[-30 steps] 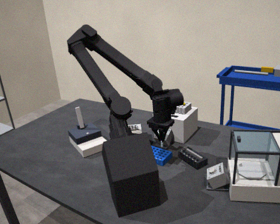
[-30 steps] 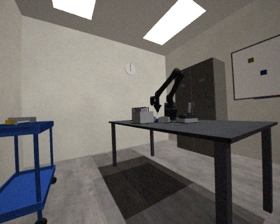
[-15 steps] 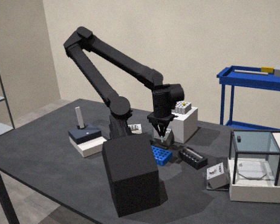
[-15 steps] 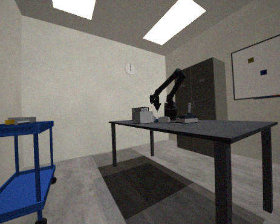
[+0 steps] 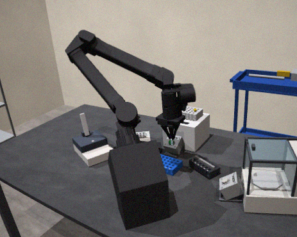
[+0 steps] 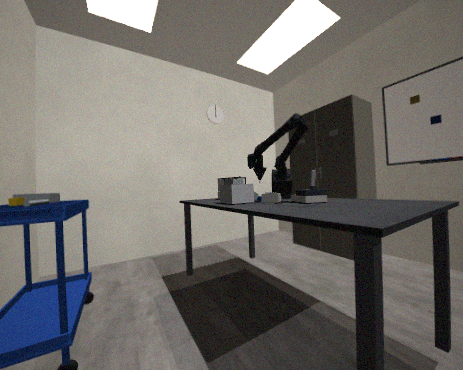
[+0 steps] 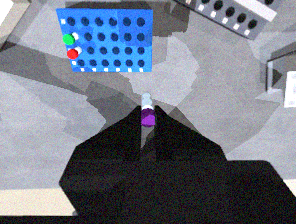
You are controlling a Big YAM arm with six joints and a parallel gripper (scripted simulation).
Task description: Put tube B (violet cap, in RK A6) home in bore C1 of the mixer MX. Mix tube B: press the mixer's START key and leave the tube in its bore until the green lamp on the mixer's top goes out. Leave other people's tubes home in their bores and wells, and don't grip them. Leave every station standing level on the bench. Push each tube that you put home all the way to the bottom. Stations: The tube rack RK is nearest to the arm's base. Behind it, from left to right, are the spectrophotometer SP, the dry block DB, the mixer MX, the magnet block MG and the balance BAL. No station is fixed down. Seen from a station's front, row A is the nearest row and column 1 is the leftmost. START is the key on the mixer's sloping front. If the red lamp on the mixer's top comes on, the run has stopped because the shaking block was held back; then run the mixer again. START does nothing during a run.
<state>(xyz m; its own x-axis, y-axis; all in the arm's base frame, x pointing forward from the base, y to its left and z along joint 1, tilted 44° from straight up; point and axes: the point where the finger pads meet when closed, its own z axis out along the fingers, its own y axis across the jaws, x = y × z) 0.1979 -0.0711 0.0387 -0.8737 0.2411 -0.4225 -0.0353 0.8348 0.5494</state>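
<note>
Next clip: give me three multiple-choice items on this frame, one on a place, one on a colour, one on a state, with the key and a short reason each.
1. Where is the violet-capped tube?
A. in the blue rack
B. between the gripper's fingers
C. lying on the bench

2. Which cap colours remain in the blue rack?
A. green and red
B. yellow and violet
C. white and blue

3. What state is the gripper in?
A. wide open
B. shut on nothing
C. shut on the tube

Key: 1 B, the wrist view shows the tube at the fingertips, off the rack; 2 A, a green cap and a red cap stand at its left edge; 3 C, the fingers pinch the tube.
</note>
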